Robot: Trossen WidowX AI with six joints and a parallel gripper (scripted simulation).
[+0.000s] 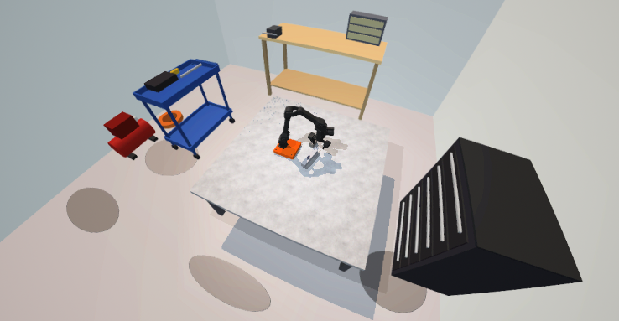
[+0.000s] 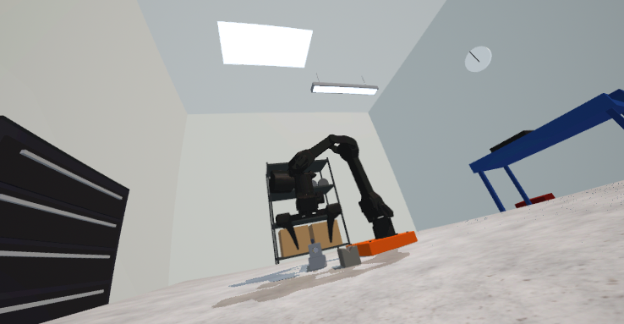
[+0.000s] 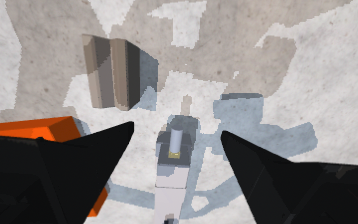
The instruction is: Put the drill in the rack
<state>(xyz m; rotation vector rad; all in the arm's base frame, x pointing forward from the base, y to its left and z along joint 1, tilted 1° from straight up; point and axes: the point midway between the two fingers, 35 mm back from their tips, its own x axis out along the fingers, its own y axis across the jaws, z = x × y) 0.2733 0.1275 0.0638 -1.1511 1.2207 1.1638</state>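
Note:
My gripper [image 2: 314,244] [image 3: 178,130] is open and empty, its fingers wide apart on either side of the drill end of the grey holder. The silver drill [image 3: 176,140] sticks out of the end of that holder [image 1: 305,165] [image 2: 317,263] [image 3: 171,176], with a small brass-coloured band at its base. Its round end faces the exterior view. The dark key [image 3: 170,221] shows partly at the bottom edge of the wrist view; how far down it sits cannot be told. The grooved grey-brown rack [image 2: 349,257] [image 3: 101,72] stands beside the holder, with nothing in its groove.
The orange base plate [image 1: 287,149] [image 2: 386,244] [image 3: 28,129] of the arm is close to the rack and holder. All stand on the pale table [image 1: 277,197]. A blue cart [image 1: 197,123], a wooden bench [image 1: 320,41] and a black drawer cabinet [image 1: 516,206] are off the table.

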